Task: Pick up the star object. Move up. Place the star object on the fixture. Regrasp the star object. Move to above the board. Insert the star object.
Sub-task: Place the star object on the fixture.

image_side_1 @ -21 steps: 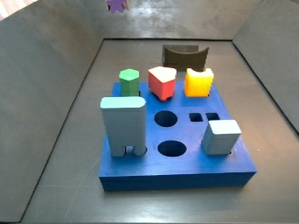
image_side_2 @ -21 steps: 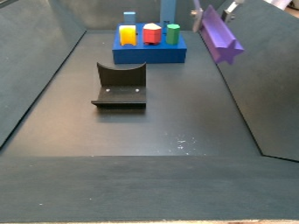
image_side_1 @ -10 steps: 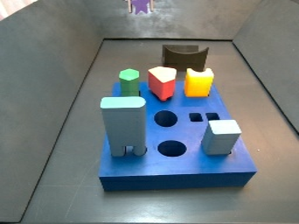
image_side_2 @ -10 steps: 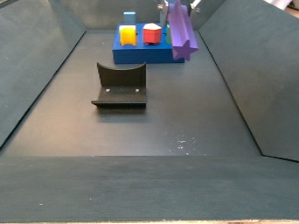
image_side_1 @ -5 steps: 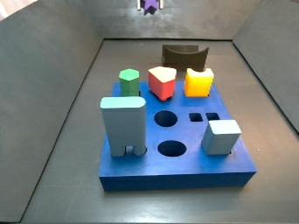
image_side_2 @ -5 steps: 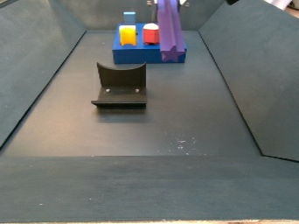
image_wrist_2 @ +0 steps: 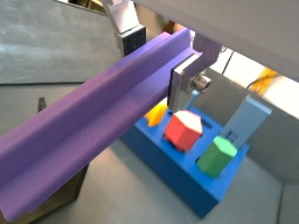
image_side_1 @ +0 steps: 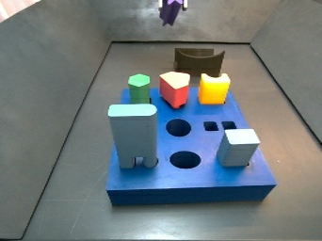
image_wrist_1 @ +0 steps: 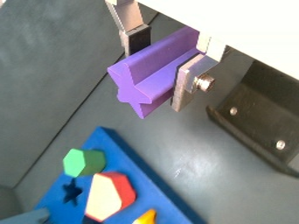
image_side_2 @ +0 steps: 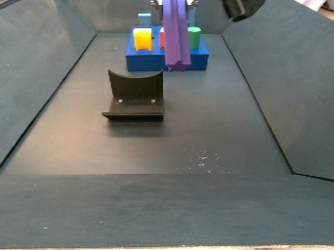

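The gripper has two flat silver plate fingers with dark pads; a round silver screw head shows on one plate's outer face, and a pale grey housing sits above.

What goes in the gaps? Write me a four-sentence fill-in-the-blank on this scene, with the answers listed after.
1. The end effector is shut on the ____ star object.
2. In a side view, the star object hangs in the air in an ____ pose.
3. The fixture on the floor holds ____.
4. On the board, the peg beside the red peg and nearest the fixture is ____.

Answers: purple; upright; nothing; yellow
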### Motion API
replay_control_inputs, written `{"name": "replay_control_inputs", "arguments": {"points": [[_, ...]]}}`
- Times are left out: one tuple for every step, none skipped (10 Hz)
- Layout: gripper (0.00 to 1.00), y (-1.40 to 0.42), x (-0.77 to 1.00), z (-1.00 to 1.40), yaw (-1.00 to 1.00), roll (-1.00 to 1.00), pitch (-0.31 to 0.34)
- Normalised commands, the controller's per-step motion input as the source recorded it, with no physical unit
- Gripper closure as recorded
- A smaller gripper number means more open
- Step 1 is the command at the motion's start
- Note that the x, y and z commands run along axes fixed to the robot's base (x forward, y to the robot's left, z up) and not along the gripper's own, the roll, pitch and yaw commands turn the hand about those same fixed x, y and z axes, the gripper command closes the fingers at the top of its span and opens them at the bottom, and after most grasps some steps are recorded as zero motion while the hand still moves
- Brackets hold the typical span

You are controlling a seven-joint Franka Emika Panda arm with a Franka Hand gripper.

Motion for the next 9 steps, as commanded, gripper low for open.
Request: {"name": "replay_control_inputs", "arguments": {"points": [[1.00, 0.04, 1.00, -0.02, -0.16, -1.00, 0.123], [1.00, 0.04, 1.00, -0.02, -0.20, -1.00, 0.109], [1.00, 0.05, 1.00, -0.02, -0.20, -0.89, 0.089], [1.00, 0.05, 1.00, -0.02, -0.19, -0.67, 0.047], [1.00, 0.05, 0.97, -0.02, -0.18, -0.55, 0.027], [1.00, 0.04, 0.89, -0.02, -0.16, -0.33, -0.002], [1.00, 0.03, 0.80, -0.01, -0.14, -0.18, -0.026], [1.00, 0.03, 0.72, -0.01, -0.11, -0.13, -0.038], [1.00, 0.03, 0.63, -0.01, -0.09, -0.13, -0.038]]}}
